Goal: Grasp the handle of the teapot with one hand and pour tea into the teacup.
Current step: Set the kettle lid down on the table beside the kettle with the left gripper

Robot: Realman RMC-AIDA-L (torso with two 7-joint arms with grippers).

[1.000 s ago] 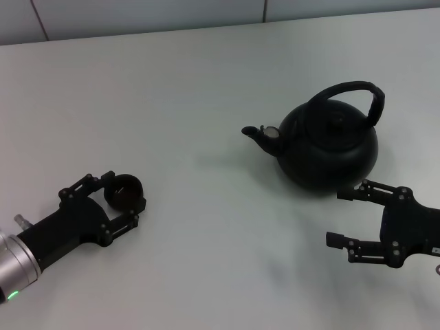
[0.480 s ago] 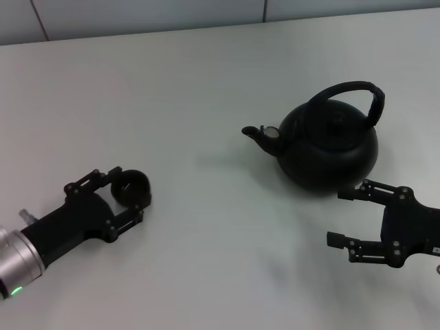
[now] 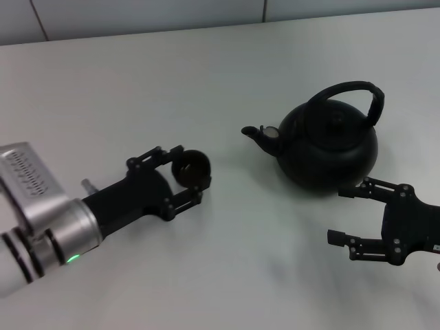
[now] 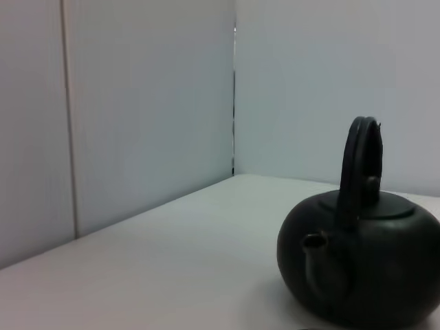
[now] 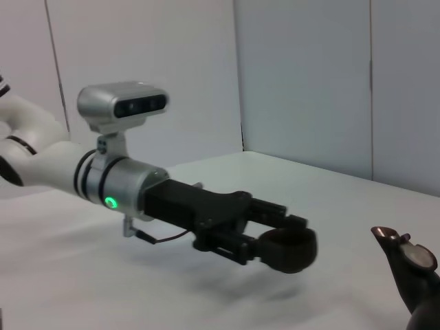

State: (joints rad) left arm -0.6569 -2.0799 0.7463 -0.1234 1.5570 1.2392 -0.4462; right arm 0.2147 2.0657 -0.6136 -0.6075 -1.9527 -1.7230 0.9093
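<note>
The squat black teapot (image 3: 328, 143) stands on the table at the right of the head view, spout pointing left, its arched handle (image 3: 356, 92) upright over the lid. It also shows in the left wrist view, teapot (image 4: 364, 265), with the handle (image 4: 359, 161) edge-on. My left gripper (image 3: 184, 176) is shut on the small black teacup (image 3: 191, 170) and holds it left of the spout. The right wrist view shows that gripper (image 5: 283, 242) carrying the teacup (image 5: 289, 249) just above the table. My right gripper (image 3: 350, 216) stands open near the teapot's front right, holding nothing.
The white table (image 3: 206, 82) runs back to a pale panelled wall (image 3: 137, 14). The teapot's spout tip (image 5: 405, 258) shows at the edge of the right wrist view.
My left arm has carried the teacup to the right, toward the teapot's spout. The right gripper and the teapot have not moved.
</note>
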